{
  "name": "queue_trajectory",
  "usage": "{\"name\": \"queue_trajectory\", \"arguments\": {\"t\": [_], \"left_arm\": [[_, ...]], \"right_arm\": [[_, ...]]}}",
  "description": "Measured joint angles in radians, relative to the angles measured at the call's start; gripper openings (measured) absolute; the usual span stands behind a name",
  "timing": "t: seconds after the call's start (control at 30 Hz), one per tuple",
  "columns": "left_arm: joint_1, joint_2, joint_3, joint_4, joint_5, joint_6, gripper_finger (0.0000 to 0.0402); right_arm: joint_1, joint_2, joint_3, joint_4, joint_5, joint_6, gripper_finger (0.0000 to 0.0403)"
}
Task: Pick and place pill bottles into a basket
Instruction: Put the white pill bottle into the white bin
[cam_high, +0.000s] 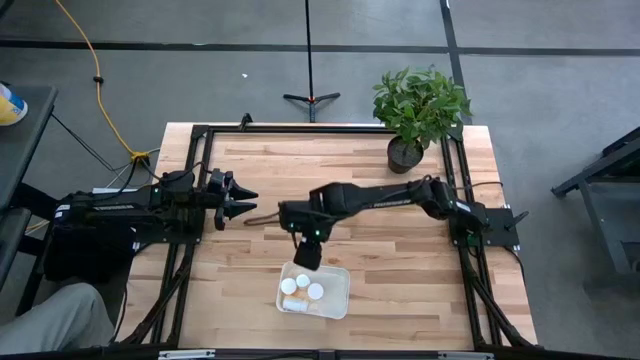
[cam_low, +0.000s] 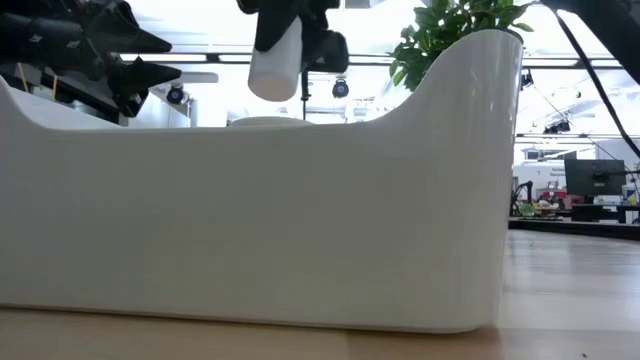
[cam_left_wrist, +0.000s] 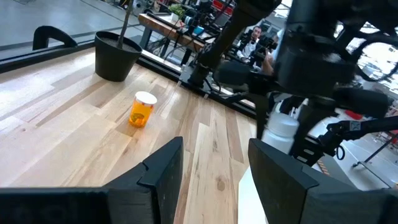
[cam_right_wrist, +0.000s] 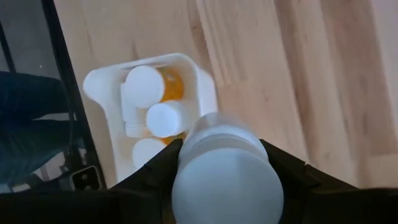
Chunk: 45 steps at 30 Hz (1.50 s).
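A pale wooden counter (cam_high: 400, 210) lies under me. My right jaws (cam_high: 307, 252) are clamped on a pill bottle (cam_right_wrist: 222, 171), hanging above the basket (cam_high: 340, 298) at its twelve o'clock edge so a release drops it in beside four bottles already inside. My left jaws (cam_high: 243, 201) wait apart at nine o'clock, with one bottle (cam_left_wrist: 142, 109) left on the wood.

Robotics lab: framed wooden table (cam_high: 359, 162), more robot rigs and monitors (cam_low: 592, 180) beyond, grey floor.
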<state>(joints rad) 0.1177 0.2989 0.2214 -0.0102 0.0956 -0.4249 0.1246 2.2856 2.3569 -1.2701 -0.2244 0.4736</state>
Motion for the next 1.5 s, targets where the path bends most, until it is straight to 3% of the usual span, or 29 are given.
{"name": "queue_trajectory", "arguments": {"t": [0.53, 0.93, 1.5], "left_arm": [[0.0, 0.0, 0.0, -0.002, 0.085, -0.003, 0.0216], [0.0, 0.0, 0.0, -0.042, 0.179, -0.005, 0.0216], [0.0, 0.0, 0.0, -0.109, 0.188, 0.002, 0.0216]], "right_arm": [[0.179, 0.0, -0.007, -0.036, 0.091, 0.397, 0.0165], [0.226, 0.003, -0.139, -0.034, 0.099, 0.674, 0.0165], [0.225, -0.002, -0.333, 0.187, 0.03, 0.778, 0.0165]]}}
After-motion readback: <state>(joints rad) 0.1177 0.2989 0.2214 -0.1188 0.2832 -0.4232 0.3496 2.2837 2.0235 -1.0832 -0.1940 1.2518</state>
